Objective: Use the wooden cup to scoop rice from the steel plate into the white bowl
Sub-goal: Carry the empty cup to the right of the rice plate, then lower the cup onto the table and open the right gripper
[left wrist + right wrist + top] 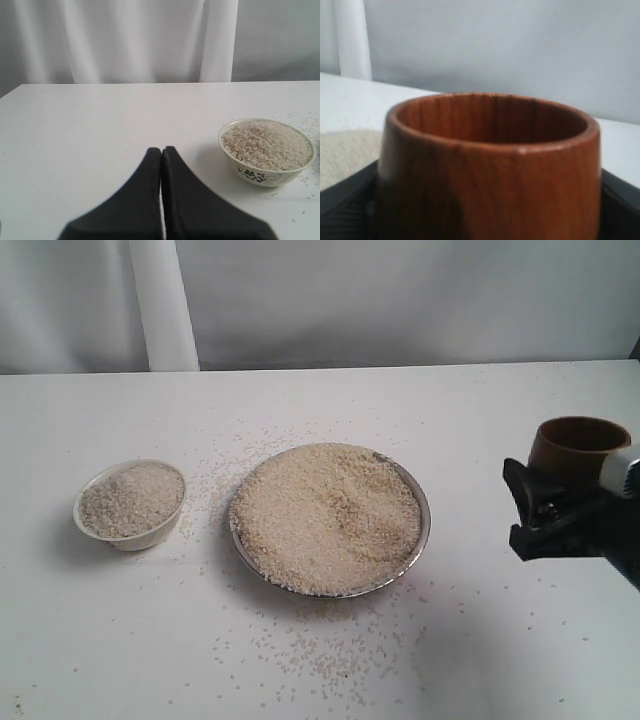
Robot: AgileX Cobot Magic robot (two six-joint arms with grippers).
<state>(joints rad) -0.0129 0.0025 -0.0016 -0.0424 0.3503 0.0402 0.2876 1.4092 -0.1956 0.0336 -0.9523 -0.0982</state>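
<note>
The right gripper [558, 508] clamps the smooth, grain-streaked wooden cup [578, 448] upright, right of the shiny round steel plate [424, 527] heaped with granular rice [325, 515], while the left gripper's [161, 156] black jaws press together near the rice-filled, flower-painted white bowl [260, 175].

a white counter [90, 640] fills the lower part of the exterior view, plain and matte, its far edge running straight across below a pale grey backdrop [420, 300]. a white upright post [163, 305] stands against that backdrop, left of the middle, reaching down to the counter's far edge. in the left wrist view the backdrop hangs in soft vertical folds beside the post
</note>
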